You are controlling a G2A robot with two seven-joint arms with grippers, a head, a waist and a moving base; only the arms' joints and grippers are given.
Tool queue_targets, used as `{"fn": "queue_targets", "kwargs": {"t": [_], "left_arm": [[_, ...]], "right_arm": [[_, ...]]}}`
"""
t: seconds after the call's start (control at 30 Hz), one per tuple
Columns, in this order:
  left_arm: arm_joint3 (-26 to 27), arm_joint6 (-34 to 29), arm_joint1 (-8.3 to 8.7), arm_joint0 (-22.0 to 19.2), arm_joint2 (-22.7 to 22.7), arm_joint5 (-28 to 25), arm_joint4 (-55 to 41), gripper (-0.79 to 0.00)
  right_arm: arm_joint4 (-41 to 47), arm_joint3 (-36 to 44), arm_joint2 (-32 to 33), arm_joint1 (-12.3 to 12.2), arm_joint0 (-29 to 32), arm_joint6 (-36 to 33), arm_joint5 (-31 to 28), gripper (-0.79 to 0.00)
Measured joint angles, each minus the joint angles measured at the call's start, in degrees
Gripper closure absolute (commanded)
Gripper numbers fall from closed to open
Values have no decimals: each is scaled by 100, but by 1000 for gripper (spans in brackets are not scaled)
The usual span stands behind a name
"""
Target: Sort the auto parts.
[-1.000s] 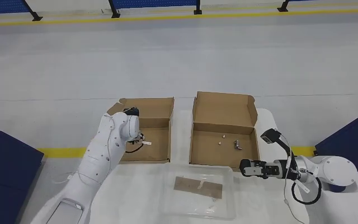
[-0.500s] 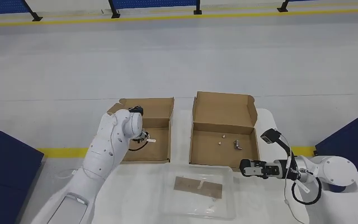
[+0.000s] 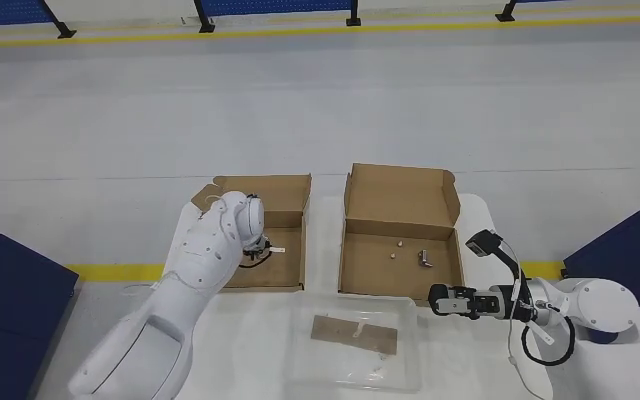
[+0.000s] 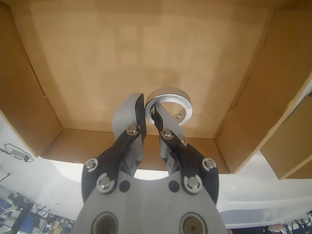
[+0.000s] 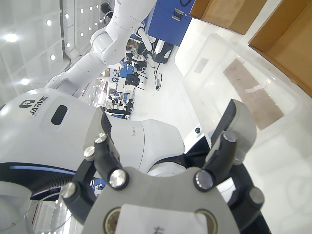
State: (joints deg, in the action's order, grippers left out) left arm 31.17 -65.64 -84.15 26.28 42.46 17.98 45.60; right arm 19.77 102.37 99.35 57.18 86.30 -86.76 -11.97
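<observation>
Tabletop [image 3: 250, 330] white, grey floor [image 3: 320, 110], yellow line [image 3: 320, 30], left jaws gripping ring [image 4: 168, 95]

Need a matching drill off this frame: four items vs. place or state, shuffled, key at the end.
1. metal ring
2. small metal part
3. cardboard sheet
4. right end effector

A. open, holding nothing
B. on the floor of the right cardboard box
C. flat in the clear plastic bin
D. gripped by the left end effector over the left cardboard box

Pairs: 1-D, 2-B, 3-C, 4-A
</observation>
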Motion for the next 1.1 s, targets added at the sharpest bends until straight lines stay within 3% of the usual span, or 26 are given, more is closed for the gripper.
{"fn": "queue_targets", "kwargs": {"t": [0.5, 1.0, 1.1], "left_arm": [[-1216, 468, -449, -324, -121, -234, -342, 0], [-1806, 604, -679, -464, -114, -388, -459, -6], [-1869, 609, -709, -483, -113, -389, -459, -86]], "right_arm": [[0, 0, 0, 0, 0, 0, 0, -785], [0, 0, 0, 0, 0, 0, 0, -785], [0, 0, 0, 0, 0, 0, 0, -785]]}}
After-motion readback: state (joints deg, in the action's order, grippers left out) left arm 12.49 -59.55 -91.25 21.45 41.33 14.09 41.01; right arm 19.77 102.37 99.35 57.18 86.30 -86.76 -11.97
